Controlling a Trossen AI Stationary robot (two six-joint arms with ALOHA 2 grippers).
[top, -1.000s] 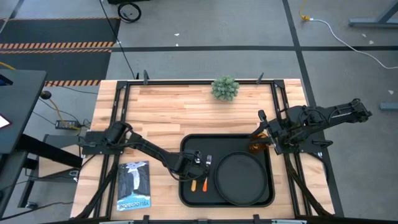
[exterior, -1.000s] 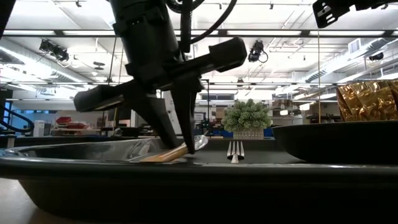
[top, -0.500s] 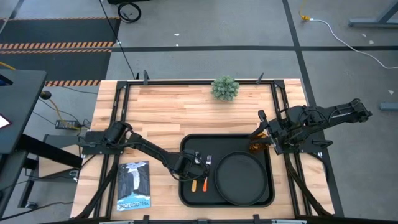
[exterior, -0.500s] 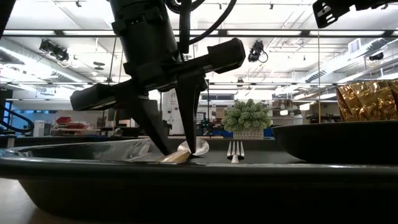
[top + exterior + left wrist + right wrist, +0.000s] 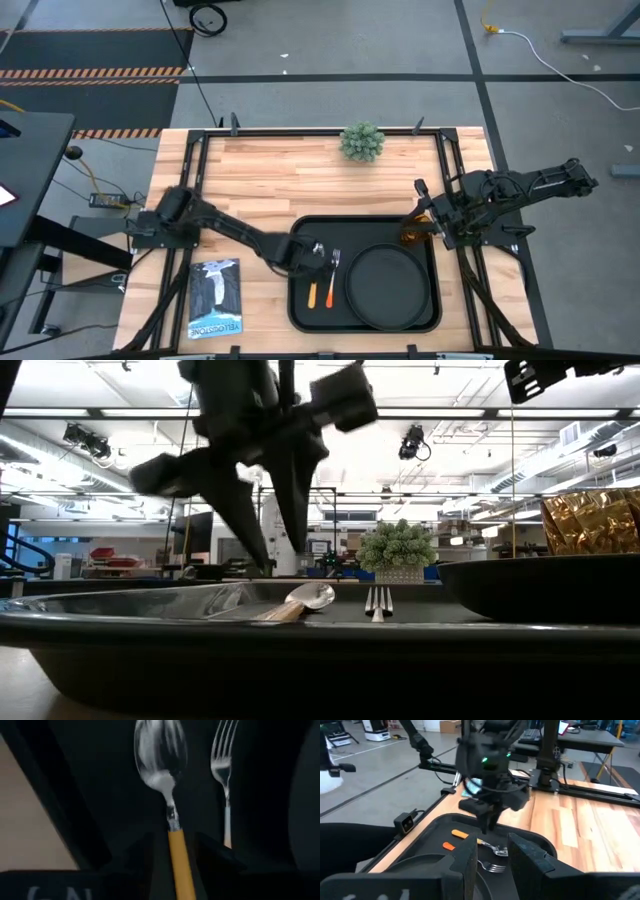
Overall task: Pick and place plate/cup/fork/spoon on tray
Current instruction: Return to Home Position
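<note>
Spoon [image 5: 312, 291] flat on tray [image 5: 298, 318] in high view, at 9 o'clock of fork [image 5: 333, 277]; plate [image 5: 385, 288] at 3 o'clock end; cup [image 5: 411, 232] at tray's 1 o'clock corner beside right gripper [image 5: 430, 228], jaws' state unclear there.

Low view: left gripper [image 5: 268, 555] above spoon [image 5: 298, 600], jaws apart, holding nothing.

Left wrist view: spoon [image 5: 165, 790] and fork [image 5: 223, 770] side by side, apart.

Right wrist view: right jaws apart, empty.

Judgement: cutlery light, stiff, slick; pinch at the handle. All four look placed.
</note>
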